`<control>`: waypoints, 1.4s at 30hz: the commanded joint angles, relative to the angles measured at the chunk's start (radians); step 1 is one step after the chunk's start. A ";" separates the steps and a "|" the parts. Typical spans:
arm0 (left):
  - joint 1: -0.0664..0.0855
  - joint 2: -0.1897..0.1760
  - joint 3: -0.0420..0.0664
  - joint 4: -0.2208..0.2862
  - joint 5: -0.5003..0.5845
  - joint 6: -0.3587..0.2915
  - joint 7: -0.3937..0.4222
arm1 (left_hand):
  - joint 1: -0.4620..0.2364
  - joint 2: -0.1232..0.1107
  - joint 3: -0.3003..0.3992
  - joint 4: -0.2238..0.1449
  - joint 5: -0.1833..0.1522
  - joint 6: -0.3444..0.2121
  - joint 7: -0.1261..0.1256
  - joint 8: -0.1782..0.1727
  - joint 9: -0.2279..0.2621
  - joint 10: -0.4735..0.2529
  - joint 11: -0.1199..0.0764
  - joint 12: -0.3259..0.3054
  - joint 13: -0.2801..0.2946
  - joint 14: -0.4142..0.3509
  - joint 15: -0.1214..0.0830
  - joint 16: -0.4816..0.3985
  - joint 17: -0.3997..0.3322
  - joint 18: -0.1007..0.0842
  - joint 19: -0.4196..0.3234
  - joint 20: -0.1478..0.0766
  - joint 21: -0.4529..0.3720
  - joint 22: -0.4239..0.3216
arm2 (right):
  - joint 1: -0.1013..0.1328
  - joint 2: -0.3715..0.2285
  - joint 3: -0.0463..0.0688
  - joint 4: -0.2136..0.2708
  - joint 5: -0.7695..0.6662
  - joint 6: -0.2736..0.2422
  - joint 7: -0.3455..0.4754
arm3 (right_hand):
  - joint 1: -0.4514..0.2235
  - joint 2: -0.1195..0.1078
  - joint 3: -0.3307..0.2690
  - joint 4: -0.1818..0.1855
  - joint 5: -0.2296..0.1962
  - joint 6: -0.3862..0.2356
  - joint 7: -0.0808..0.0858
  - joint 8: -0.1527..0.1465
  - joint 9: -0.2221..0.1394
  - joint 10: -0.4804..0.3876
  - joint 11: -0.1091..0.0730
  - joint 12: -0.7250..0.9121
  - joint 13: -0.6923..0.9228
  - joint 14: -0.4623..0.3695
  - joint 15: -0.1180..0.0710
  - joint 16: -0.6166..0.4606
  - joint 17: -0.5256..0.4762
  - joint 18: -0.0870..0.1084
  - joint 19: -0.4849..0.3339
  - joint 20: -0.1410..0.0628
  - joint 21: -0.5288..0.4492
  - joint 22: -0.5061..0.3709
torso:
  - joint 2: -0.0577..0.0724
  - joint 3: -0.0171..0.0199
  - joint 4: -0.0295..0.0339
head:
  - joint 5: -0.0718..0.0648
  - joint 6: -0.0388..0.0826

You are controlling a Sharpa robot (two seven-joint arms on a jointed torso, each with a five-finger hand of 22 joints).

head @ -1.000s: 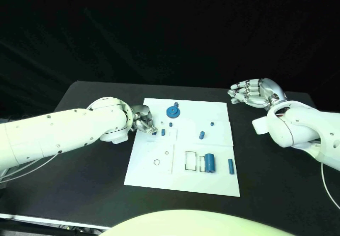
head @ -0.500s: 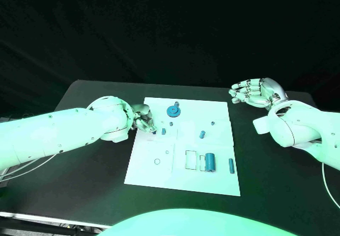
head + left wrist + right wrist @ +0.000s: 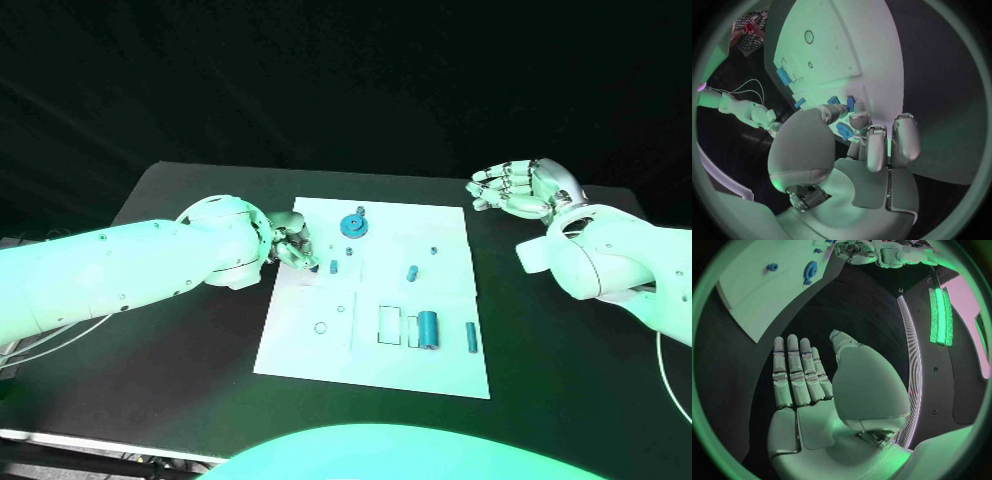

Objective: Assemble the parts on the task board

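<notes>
Only the left hand seems to hold something: right hand (image 3: 811, 390) fingers spread flat, left hand (image 3: 861, 150) fingers curled over blue parts (image 3: 844, 131).

task board (image 3: 433, 365) mid-table (image 3: 173, 330); left hand (image 3: 293, 243) at its left edge, possibly touching; right hand (image 3: 519, 188) beyond far-right corner.

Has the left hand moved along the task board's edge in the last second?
No. In the head view the left hand sits at the same spot on the task board, at its left edge beside the small blue part.
</notes>
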 commanded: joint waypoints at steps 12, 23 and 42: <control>-0.009 0.010 0.000 0.003 0.020 0.026 0.006 | -0.027 -0.007 0.201 -0.219 0.051 0.017 -0.011 0.004 0.005 0.028 -0.003 0.027 0.043 0.092 -0.010 0.011 0.220 -0.018 0.010 -0.002 0.007 0.006 | -0.001 0.001 0.000 0.000 -0.001 0.015 0.009 | 0.001 0.008 0.001 0.001 0.003 0.008 0.026 -0.001 -0.001 0.006 0.001 -0.005 -0.001 0.008 0.002 -0.004 -0.001 0.013 -0.005 -0.001 -0.001 -0.001 | 0.000 0.0018 -0.0016 | -0.001 -0.003; -0.011 0.011 0.000 0.002 0.044 0.035 0.005 | -0.059 -0.003 0.182 -0.210 0.062 0.033 -0.020 0.011 0.010 0.049 -0.010 0.045 0.071 0.097 -0.014 0.020 0.239 -0.020 0.016 -0.002 0.010 0.016 | -0.001 0.000 0.000 0.001 -0.001 0.015 0.009 | 0.001 0.008 0.001 0.001 0.003 0.008 0.026 -0.001 -0.001 0.006 0.001 -0.005 -0.001 0.008 0.002 -0.004 -0.001 0.013 -0.005 -0.001 -0.001 -0.001 | 0.000 0.0018 -0.0011 | -0.004 -0.005; -0.011 0.023 0.000 -0.034 0.068 -0.004 0.001 | -0.134 0.013 0.024 -0.115 0.039 0.043 -0.036 0.005 0.011 0.043 -0.020 0.030 0.060 0.095 -0.023 0.017 0.231 -0.020 0.015 -0.005 0.001 0.012 | -0.001 -0.001 0.000 0.003 -0.001 0.006 0.011 | -0.002 0.008 0.000 0.000 0.003 0.008 0.026 -0.002 -0.003 0.006 0.001 -0.006 -0.002 0.009 0.002 -0.006 -0.005 0.013 -0.004 -0.001 -0.001 -0.006 | 0.000 0.0014 -0.0008 | -0.009 -0.005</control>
